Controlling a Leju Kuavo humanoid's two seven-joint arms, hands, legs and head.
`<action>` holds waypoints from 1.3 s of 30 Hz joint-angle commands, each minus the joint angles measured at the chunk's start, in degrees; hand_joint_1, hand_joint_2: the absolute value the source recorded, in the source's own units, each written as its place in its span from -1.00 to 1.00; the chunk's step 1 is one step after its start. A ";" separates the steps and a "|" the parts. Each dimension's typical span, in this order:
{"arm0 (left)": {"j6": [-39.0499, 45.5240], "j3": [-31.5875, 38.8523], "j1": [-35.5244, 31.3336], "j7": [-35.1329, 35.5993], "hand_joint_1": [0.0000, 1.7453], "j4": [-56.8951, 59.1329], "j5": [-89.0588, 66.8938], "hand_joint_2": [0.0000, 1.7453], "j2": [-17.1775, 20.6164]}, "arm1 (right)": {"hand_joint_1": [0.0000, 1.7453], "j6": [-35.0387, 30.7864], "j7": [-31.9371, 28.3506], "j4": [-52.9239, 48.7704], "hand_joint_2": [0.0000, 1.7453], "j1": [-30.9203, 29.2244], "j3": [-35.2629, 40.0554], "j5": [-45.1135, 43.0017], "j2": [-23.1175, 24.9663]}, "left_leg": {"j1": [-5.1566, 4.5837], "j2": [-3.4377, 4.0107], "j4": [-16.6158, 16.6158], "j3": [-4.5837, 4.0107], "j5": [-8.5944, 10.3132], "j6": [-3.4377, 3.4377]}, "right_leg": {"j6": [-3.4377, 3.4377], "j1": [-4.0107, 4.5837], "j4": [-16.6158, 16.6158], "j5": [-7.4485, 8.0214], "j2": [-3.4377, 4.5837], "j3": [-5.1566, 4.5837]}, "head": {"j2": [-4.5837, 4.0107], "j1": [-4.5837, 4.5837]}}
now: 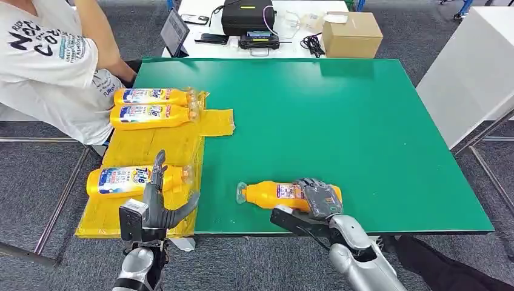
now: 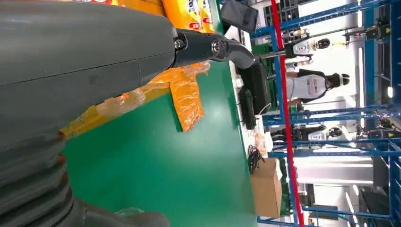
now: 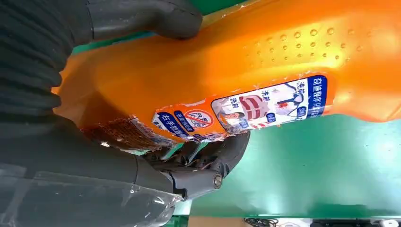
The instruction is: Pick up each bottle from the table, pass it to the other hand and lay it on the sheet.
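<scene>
Right hand (image 1: 319, 199) wrapped over the base end of an orange detergent bottle (image 1: 273, 194), fingers (image 3: 208, 158) over its far side and thumb on its near side; close view shows the label (image 3: 246, 111) pressed against the fingers. Bottle lies on its side near the front edge of the green surface (image 1: 339, 121), cap end pointing toward the left edge. Cannot tell if it is lifted clear or still resting.

Left hand (image 1: 159, 203) hovers over the front part of the yellow sheet (image 1: 151, 148), fingers apart, holding nothing. One finger rises in front of a bottle lying on the sheet (image 1: 130, 180).

Sheet runs along the left edge of the surface. Two more orange bottles (image 1: 154, 106) lie on it side by side near the back left corner, touching, caps pointing toward the middle.

Person in a white printed shirt (image 1: 48, 60) beside the back left corner. Beyond the back edge: cardboard box (image 1: 351, 33), black case (image 1: 245, 15).
</scene>
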 commanded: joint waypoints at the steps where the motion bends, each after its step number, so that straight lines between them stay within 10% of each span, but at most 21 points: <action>1: -0.26 -0.12 -2.26 0.28 -1.00 3.71 0.08 1.00 0.78 | 1.00 1.73 -1.21 4.42 1.00 1.97 0.68 -1.85 -1.01 | 0.12 -0.14 -0.08 0.23 -0.04 -0.13 | -0.16 0.13 -0.14 -0.07 -0.17 0.33 | 0.00 0.00; 15: 0.39 -0.78 -0.62 -0.86 -1.00 1.83 1.87 1.00 0.06 | 1.00 -18.17 -18.48 -23.72 1.00 9.83 -15.41 -16.93 11.85 | 0.01 0.07 0.03 -0.31 -0.05 -0.11 | -0.11 0.02 0.14 -0.07 0.02 -0.31 | 0.00 -0.02; 39: -9.04 -3.45 -0.47 5.36 -1.00 1.51 13.56 1.00 0.03 | 1.00 -27.59 -25.34 -22.52 1.00 11.56 -17.51 -15.46 14.01 | 0.05 0.10 -0.03 -0.27 -0.05 -0.08 | -0.09 0.05 0.00 -0.03 0.05 -0.24 | 0.00 0.00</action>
